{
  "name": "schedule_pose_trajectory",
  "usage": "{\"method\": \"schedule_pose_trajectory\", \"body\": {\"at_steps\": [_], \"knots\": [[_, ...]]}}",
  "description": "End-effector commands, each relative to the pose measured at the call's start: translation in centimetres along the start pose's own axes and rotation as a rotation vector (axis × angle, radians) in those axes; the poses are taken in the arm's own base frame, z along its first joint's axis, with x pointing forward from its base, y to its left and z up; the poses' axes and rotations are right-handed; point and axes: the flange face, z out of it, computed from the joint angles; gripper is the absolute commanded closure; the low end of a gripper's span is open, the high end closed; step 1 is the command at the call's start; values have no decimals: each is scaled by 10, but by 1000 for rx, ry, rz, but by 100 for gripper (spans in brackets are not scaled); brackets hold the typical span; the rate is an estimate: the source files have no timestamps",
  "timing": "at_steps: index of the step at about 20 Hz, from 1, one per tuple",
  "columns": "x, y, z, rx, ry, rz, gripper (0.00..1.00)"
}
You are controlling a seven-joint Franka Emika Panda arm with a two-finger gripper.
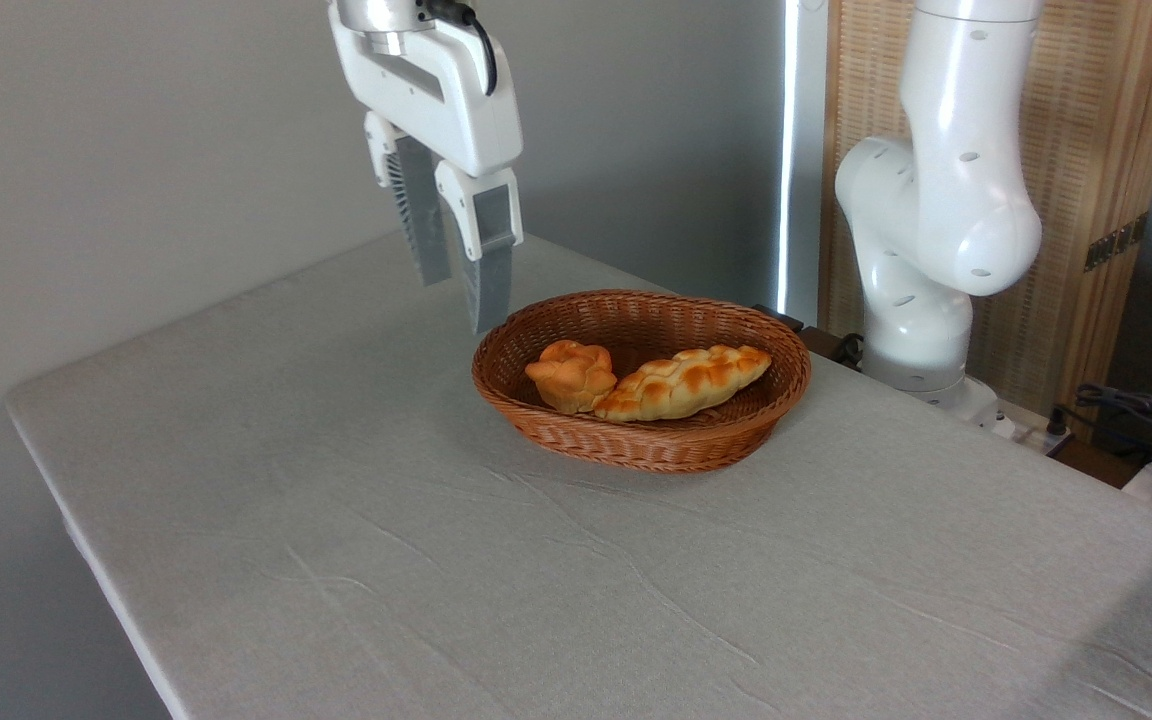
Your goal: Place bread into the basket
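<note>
Hanging from the upper left, the pincer is pointing its two grey ribbed fingers straight down, clear of the table. A wide gap is showing between the fingers, and nothing is sitting in it: the pincer is standing fully open and holding nothing. Its fingertips are hovering well above the left rear rim of the basket, above the cloth and not touching either.

To the right of the pincer, the oval wicker basket is resting flat on the grey tablecloth, near the far edge of the table. Inside it, at the left, a small round knotted bun is sitting against the basket floor. Touching the bun on its right side, the bread, a long braided loaf with toasted golden patches, is lying wholly within the basket, its left end against the bun and its right end pointing toward the right rear rim.

Farther right, beyond the table edge, the white base of the arm is rising in front of a wooden slatted screen. At the far right edge, dark cables are lying beside the table.
</note>
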Motion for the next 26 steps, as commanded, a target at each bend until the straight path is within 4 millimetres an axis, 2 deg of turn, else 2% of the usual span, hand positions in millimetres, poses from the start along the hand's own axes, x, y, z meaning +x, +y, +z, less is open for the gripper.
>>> {"method": "schedule_pose_trajectory", "body": {"at_steps": [1,9,21,26], "knots": [[-4,-15,-14,-12,30,-89,0],[5,-5,2,-47,-39,-77,0],[-14,-32,9,-44,-59,-124,0],[-8,-32,9,-41,-59,-104,0]]}}
